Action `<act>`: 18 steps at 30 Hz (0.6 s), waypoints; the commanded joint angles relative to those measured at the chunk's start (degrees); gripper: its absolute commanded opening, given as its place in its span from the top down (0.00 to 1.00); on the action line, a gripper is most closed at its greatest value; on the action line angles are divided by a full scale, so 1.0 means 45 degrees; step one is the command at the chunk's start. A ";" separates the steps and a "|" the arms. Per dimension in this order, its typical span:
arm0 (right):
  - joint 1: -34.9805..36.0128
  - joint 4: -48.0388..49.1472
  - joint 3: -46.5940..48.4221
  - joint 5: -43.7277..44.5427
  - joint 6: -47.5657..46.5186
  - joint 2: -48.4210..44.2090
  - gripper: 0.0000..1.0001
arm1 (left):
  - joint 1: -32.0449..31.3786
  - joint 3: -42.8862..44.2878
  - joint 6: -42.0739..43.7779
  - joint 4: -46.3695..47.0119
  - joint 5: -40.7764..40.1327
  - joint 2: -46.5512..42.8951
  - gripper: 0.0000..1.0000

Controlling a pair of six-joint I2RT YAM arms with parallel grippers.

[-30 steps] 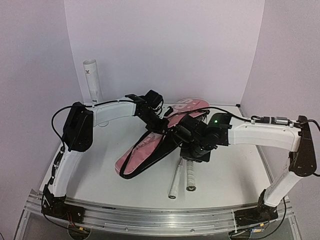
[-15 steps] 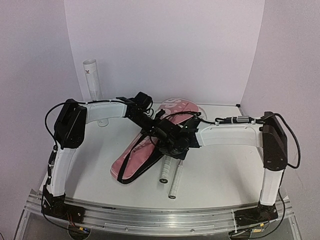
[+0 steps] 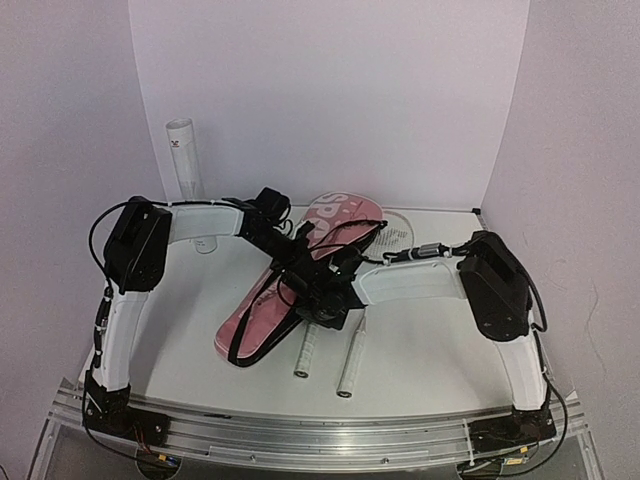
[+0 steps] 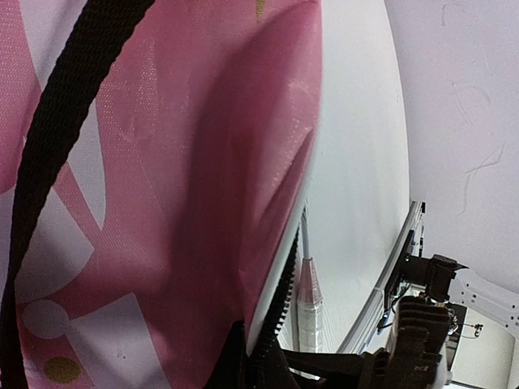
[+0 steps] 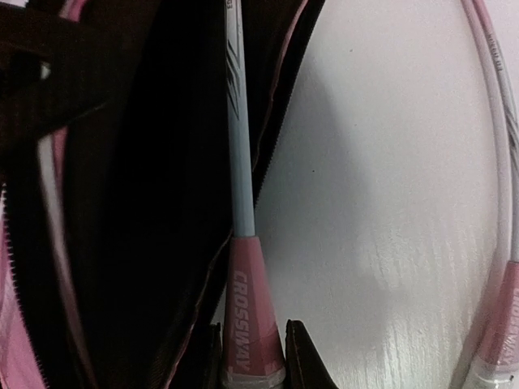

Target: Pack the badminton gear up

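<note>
The pink bag (image 3: 262, 318) lies diagonally on the table with its zipper open. My left gripper (image 3: 293, 262) is shut on the bag's zipper edge (image 4: 280, 308) and holds it up. My right gripper (image 3: 319, 314) is shut on the pink cone of one racket (image 5: 253, 324). That racket's shaft (image 5: 238, 146) runs into the dark opening of the bag, and its white handle (image 3: 305, 352) sticks out. The second racket (image 3: 350, 365) lies beside the bag on the right, and its shaft shows in the right wrist view (image 5: 504, 203). No shuttlecocks are in view.
A tall white tube (image 3: 183, 160) stands at the back left by the wall. The bag's black strap (image 3: 243, 320) loops over its near end. White walls close the table on three sides, and a metal rail (image 3: 320, 430) runs along the near edge.
</note>
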 commanded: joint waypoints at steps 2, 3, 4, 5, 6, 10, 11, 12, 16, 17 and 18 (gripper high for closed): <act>-0.0591 0.1342 0.1400 0.0451 -0.0857 0.0697 0.89 | 0.0021 -0.0322 -0.0089 -0.1186 0.0973 0.0263 1.00; -0.0588 0.1352 0.1603 0.0300 -0.1117 0.0804 0.86 | 0.0053 -0.0334 -0.0084 -0.1208 0.0935 0.0304 1.00; -0.0586 0.1370 0.1750 0.0127 -0.1350 0.0891 0.81 | 0.0102 -0.0367 -0.0086 -0.1229 0.0919 0.0324 1.00; -0.0584 0.1374 0.1867 0.0032 -0.1507 0.0959 0.77 | 0.0137 -0.0358 -0.0083 -0.1241 0.0927 0.0352 1.00; -0.0590 0.1375 0.1867 -0.0080 -0.1592 0.0970 0.72 | 0.0178 -0.0345 -0.0090 -0.1259 0.0925 0.0375 1.00; -0.0859 0.1524 0.1444 -0.1296 -0.1876 0.0692 0.53 | 0.0392 -0.0254 -0.0185 -0.1247 0.0991 0.0449 1.00; -0.0985 0.1575 0.1409 -0.2103 -0.2191 0.0629 0.47 | 0.0451 -0.0212 -0.0199 -0.1263 0.1019 0.0455 1.00; -0.1155 0.1610 0.1459 -0.2859 -0.2594 0.0552 0.42 | 0.0498 -0.0160 -0.0202 -0.1305 0.1017 0.0463 1.00; -0.1595 0.1590 0.0941 -0.4223 -0.3605 -0.0539 0.31 | 0.0684 -0.0028 -0.0156 -0.1434 0.1004 0.0445 1.00; -0.1731 0.1590 0.0524 -0.4322 -0.3612 -0.1028 0.31 | 0.0692 0.0001 -0.0137 -0.1438 0.0978 0.0455 1.00; -0.1873 0.1589 0.0086 -0.4410 -0.3612 -0.1533 0.30 | 0.0692 0.0032 -0.0117 -0.1440 0.0949 0.0468 1.00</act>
